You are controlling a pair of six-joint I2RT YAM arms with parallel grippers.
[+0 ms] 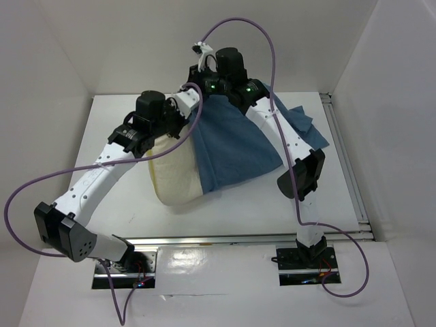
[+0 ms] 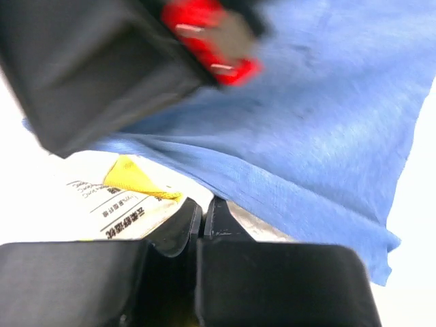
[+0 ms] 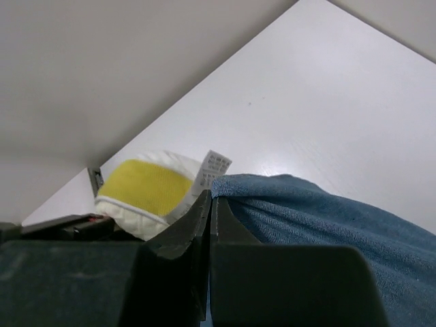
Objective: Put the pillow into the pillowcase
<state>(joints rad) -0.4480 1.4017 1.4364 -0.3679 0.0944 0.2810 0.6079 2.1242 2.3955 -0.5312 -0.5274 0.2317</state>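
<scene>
The left gripper [image 2: 204, 204] and right gripper [image 3: 210, 197] each clamp the pillowcase [image 1: 238, 146] hem behind the pillow [image 1: 174, 178], which is held up off the surface [image 1: 225, 218] at its top end, partly under the draped cloth; the right arm [image 1: 279, 133] crosses above it

Built as two slim arms, left arm [image 1: 95, 178] and right arm [image 1: 283, 136], alike in white tubular links joined by boxy black joint housings. Bolted to black base plates [image 1: 146, 266], with thin red and dark wires bunched beside them. Trails a purple cable [image 1: 274, 61] in loose loops from each base. Glows with two small green lights [image 1: 213, 86] on the far black housings. Shows a row of small dark dots [image 1: 291, 146] along the right white link. Ends in matte black fingers [image 2: 170, 231] on left gripper [image 2: 204, 208] and right gripper [image 3: 208, 197], each pair wedge-shaped and tapering to thin tips. Carries a blurred red part [image 2: 218, 37] on a black block.
</scene>
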